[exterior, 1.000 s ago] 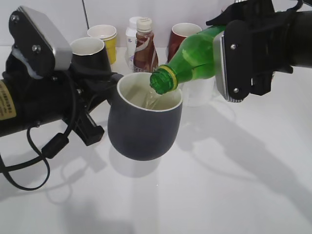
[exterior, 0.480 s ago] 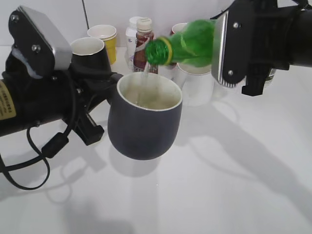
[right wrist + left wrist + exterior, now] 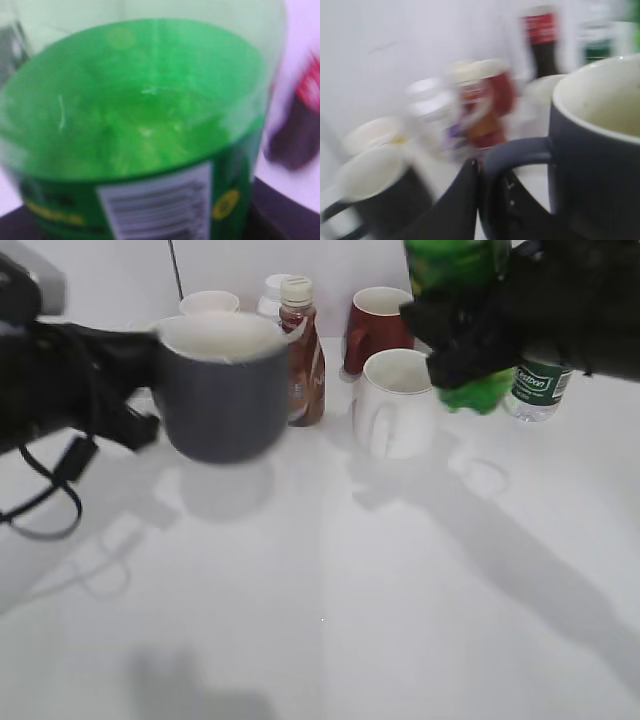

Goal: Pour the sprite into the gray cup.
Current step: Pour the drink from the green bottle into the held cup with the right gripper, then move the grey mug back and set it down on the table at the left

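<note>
My left gripper [image 3: 148, 390] is shut on the handle of the gray cup [image 3: 218, 390] and holds it upright above the table at the left. In the left wrist view the jaws [image 3: 481, 197] pinch the handle, and the gray cup [image 3: 592, 165] shows its white inside. My right gripper [image 3: 470, 335] is shut on the sprite [image 3: 462, 300], a green bottle held upright at the upper right, apart from the cup. The sprite [image 3: 140, 120] fills the right wrist view, with liquid in it. Its neck is out of view.
A white mug [image 3: 395, 405] stands to the left of the sprite, with a red mug [image 3: 380, 320] behind it. A brown bottle [image 3: 300, 350] stands beside the gray cup. A water bottle [image 3: 535, 385] is at the right. A black mug [image 3: 375, 192] and a cola bottle [image 3: 542, 40] are also close by.
The sprite has tipped back from pouring to upright. The gray cup has moved left and up, away from the bottle.
</note>
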`<move>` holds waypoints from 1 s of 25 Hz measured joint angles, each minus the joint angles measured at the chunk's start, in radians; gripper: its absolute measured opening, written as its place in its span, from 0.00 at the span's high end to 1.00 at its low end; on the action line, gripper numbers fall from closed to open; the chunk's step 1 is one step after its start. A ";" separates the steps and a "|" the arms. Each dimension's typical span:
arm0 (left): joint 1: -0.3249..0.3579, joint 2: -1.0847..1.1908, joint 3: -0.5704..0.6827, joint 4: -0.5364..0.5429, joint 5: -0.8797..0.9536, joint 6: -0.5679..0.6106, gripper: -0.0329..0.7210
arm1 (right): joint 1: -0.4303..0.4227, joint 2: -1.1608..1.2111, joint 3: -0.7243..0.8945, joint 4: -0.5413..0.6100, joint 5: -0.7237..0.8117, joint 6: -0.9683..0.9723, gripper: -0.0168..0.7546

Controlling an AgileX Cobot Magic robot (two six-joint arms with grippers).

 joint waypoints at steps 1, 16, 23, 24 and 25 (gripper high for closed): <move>0.032 0.017 0.000 -0.046 -0.024 0.029 0.88 | 0.000 0.000 0.016 0.001 -0.044 0.059 0.42; 0.196 0.429 -0.001 -0.179 -0.424 0.093 0.88 | -0.079 0.000 0.242 -0.005 -0.284 0.345 0.42; 0.197 0.484 0.055 -0.273 -0.475 0.109 0.88 | -0.079 0.000 0.242 -0.005 -0.298 0.347 0.42; 0.197 0.484 0.067 -0.276 -0.488 0.108 0.88 | -0.079 0.000 0.242 -0.005 -0.298 0.347 0.42; 0.197 0.484 0.079 -0.276 -0.499 0.108 0.88 | -0.079 0.000 0.242 -0.005 -0.298 0.347 0.42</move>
